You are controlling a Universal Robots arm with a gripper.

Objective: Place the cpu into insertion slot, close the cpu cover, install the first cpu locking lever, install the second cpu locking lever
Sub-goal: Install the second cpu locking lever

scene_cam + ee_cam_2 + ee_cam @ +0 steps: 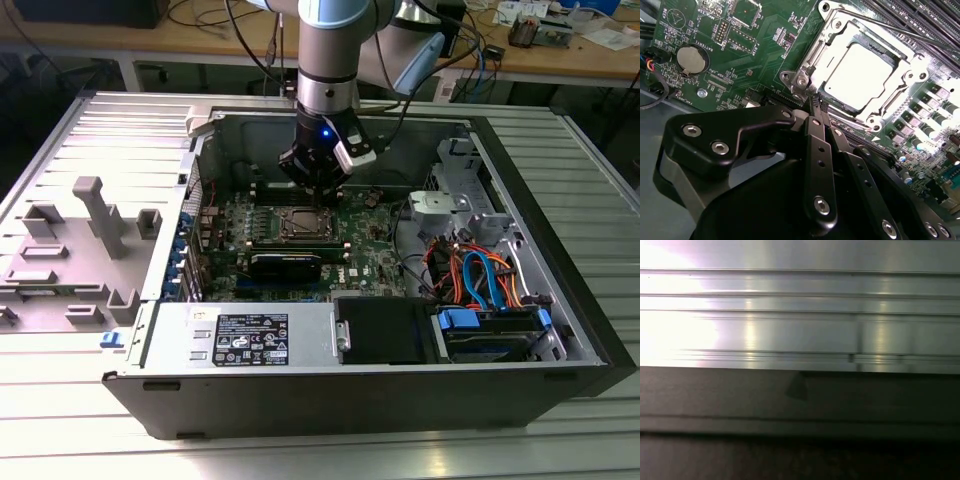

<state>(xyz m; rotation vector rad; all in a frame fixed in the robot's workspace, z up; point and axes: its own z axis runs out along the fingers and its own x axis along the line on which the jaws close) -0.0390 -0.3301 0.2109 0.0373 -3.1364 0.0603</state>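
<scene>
I see the cpu (860, 75) seated in the socket on the motherboard (765, 45), silver top showing through the window of the cover (812, 65), which lies flat over it. A thin lever (890, 27) runs along the far side of the socket. My pincer (815, 102) is pinched narrow, tips together at the socket's near corner, touching or just above the cover edge; can't tell which. In the exterior view the pincer (318, 190) hangs over the socket inside the open case (300, 390) on the tabletop (590, 160).
</scene>
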